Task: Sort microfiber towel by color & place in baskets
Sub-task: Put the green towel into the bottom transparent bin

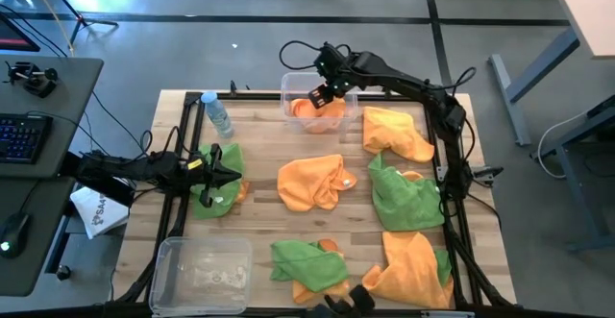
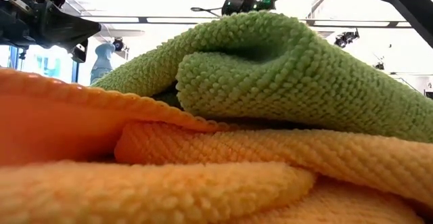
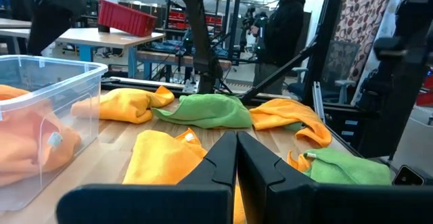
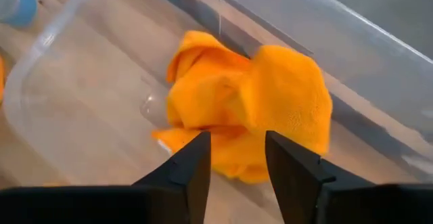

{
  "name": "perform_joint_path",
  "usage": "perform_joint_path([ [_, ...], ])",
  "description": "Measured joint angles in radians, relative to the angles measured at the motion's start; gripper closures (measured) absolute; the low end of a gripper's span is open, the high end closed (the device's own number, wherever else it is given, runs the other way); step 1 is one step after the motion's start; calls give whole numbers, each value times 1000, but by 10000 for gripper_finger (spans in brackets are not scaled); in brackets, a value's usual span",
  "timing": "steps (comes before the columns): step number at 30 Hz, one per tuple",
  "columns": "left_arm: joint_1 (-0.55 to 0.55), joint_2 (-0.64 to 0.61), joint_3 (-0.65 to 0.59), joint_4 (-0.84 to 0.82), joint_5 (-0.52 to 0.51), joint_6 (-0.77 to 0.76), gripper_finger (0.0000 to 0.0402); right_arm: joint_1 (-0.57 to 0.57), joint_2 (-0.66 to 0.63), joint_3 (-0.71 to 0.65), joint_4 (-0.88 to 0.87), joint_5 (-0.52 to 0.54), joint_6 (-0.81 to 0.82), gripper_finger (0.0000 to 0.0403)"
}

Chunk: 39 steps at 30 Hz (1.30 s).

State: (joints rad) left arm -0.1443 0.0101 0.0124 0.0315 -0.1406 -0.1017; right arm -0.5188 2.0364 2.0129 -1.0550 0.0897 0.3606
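Orange towel (image 4: 243, 109) lies crumpled in the clear basket (image 4: 88, 95), partly hidden behind the right claw's (image 4: 237, 160) parted, empty fingers.

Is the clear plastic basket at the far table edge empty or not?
Not empty: the clear plastic basket holds one crumpled orange microfiber towel.

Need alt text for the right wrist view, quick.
The right gripper hangs open just above an orange towel lying crumpled inside a clear plastic basket, nothing between its fingers. The basket's wall runs behind the towel, and wooden tabletop shows outside it.
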Motion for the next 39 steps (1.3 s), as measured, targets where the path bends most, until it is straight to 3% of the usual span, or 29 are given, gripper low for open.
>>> perform_joint_path([
  [6, 0, 0, 0, 0, 0, 0, 401, 100, -102, 0, -40, 104, 21, 381],
  [8, 0, 0, 0, 0, 0, 0, 401, 145, -136, 0, -59, 162, 32, 395],
  [14, 0, 0, 0, 0, 0, 0, 401, 278, -199, 0, -214, 148, 54, 400],
  [29, 0, 0, 0, 15, 0, -39, 401, 731, -219, 0, -326, 442, 378, 402],
  [36, -4, 2, 13, 8, -1, -98, 401, 839, -220, -9, -434, 573, 566, 403],
  [39, -14, 30, 68, -36, -12, -101, 401, 869, -250, -100, -425, 595, 615, 403],
])
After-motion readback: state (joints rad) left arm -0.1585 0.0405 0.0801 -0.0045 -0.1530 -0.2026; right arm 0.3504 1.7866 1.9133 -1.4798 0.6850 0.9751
